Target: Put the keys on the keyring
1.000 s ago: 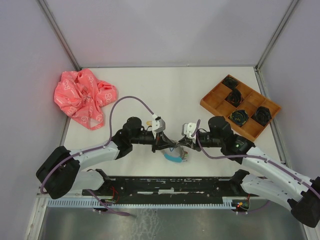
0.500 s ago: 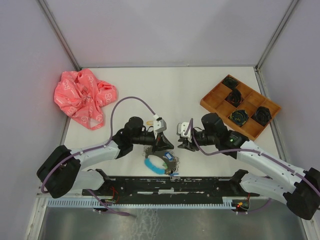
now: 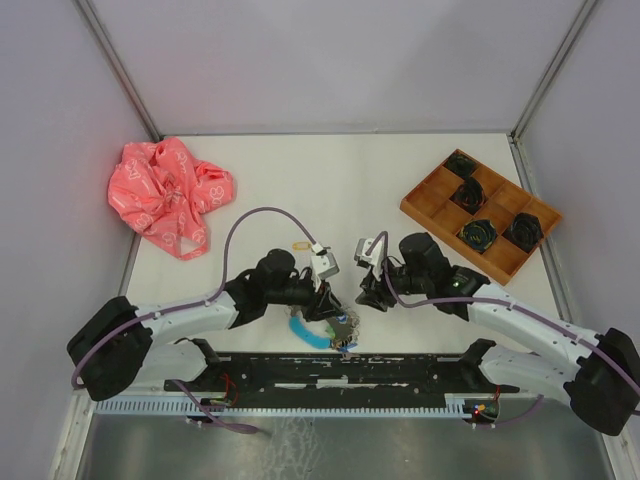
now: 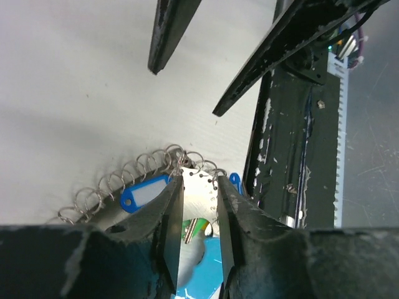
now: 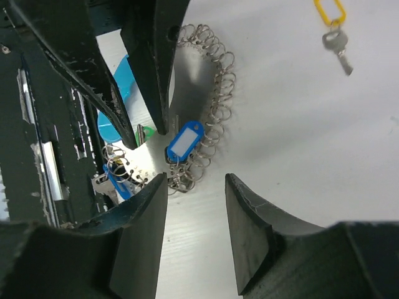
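The key holder, a grey ring-shaped holder (image 4: 198, 202) with a chain of wire rings (image 5: 215, 93), lies on the table by the near edge (image 3: 342, 325). A blue tag (image 5: 184, 142), a green key and a blue handle (image 3: 303, 330) hang on it. My left gripper (image 4: 198, 180) stands right over the holder, jaws narrowly apart, and the holder runs under both fingers. My right gripper (image 5: 196, 180) is open just right of the rings, with bare table between its fingers. A loose key with a yellow tag (image 5: 333, 25) lies apart, farther back (image 3: 298, 243).
A pink plastic bag (image 3: 165, 195) lies at the back left. At the right stands a wooden compartment tray (image 3: 435, 195) with dark round items. The black mounting rail (image 3: 340, 370) runs along the near edge, right beside the key holder.
One second ago both grippers held the key holder between them. It now lies on the table. The left gripper came down over it and the right gripper opened and came down too.
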Available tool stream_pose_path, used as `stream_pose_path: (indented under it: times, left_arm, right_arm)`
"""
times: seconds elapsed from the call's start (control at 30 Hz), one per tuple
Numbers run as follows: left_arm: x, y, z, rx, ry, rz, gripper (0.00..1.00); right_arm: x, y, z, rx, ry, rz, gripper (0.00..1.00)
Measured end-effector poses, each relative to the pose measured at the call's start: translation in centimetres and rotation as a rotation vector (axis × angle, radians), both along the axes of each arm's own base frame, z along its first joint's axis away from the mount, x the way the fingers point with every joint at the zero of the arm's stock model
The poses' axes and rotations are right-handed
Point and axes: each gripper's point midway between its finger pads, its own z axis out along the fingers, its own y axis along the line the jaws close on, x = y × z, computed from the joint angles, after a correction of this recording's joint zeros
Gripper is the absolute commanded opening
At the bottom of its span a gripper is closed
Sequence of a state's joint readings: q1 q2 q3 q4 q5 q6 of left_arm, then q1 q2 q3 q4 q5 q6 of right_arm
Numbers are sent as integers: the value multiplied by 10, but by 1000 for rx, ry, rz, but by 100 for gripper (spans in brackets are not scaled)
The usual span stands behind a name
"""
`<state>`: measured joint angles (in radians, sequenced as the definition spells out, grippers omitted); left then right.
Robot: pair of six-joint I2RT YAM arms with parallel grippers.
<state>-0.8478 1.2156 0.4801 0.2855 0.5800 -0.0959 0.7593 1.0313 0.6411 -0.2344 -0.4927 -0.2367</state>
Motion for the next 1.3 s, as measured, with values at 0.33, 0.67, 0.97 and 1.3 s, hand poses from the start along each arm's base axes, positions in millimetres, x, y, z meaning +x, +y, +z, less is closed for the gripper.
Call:
stream_pose_path:
  times: [0.33, 0.67, 0.97, 1.3]
  left_arm:
    - [-2, 13, -27, 91, 90, 110, 38]
    - [-5, 26, -47, 141, 151, 181, 37]
    - [-3, 27, -49, 146, 155, 202, 36]
    - [-3, 28, -50, 151, 159, 206, 35]
  right_arm:
    - [-14, 0, -56, -89, 292, -127, 50]
    - [-9, 14, -77, -166, 410, -111, 40]
    - [-18, 17, -86, -196, 475, -57, 36]
    - [-25, 15, -97, -222, 521, -38, 30]
